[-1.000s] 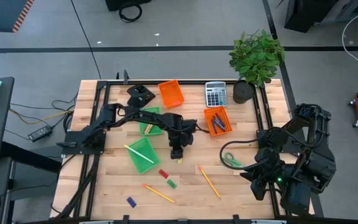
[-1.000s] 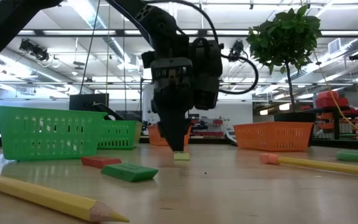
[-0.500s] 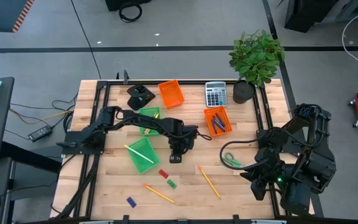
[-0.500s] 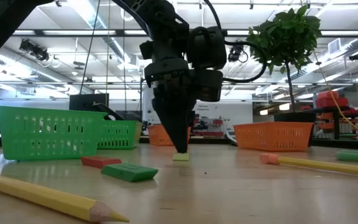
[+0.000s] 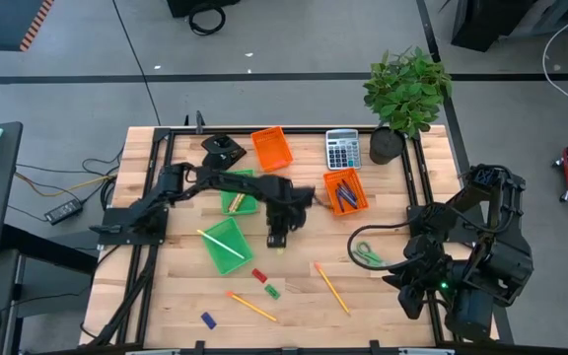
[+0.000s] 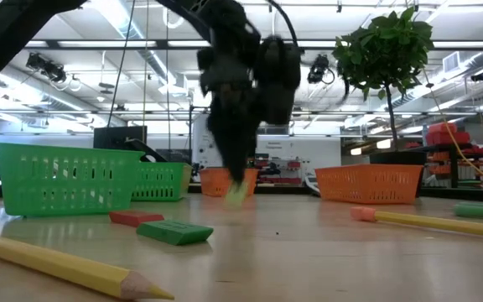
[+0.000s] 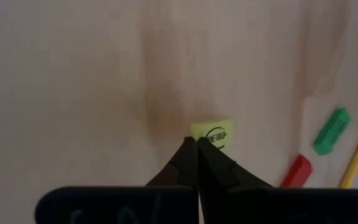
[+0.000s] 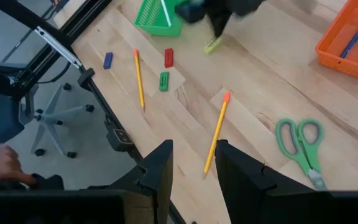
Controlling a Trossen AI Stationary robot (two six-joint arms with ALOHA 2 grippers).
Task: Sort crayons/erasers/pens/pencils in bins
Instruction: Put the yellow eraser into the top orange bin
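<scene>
Okay, left claw (image 5: 277, 240) is now clamped on the yellow eraser (image 7: 212, 134) and has it off the surface (image 5: 383, 291). Half a second ago that eraser sat on the wood with the tips down at it; in the low view it now hangs clear under the fingers, blurred with motion. Wrist view shows the fingers pinched together on its near edge, so the grip looks thin; you could lose it on a fast swing.

My read: pick done, carry starting. You still need a bin for it. Nearest is the green bin (image 5: 224, 245) just beside the claw, with a pencil lying in it; the second green one (image 5: 235, 190) sits under the arm. The orange bin (image 5: 345, 191) holds pens, the other orange one (image 5: 272, 148) looks empty.

Still out on the surface: red eraser (image 5: 258, 275), green eraser (image 5: 272, 291), blue eraser (image 5: 207, 319), two pencils (image 5: 251, 307) and (image 5: 331, 288), plus scissors (image 5: 367, 253).

Right claw (image 8: 191, 165) is parked over the near right corner, fingers apart, holding nothing.
</scene>
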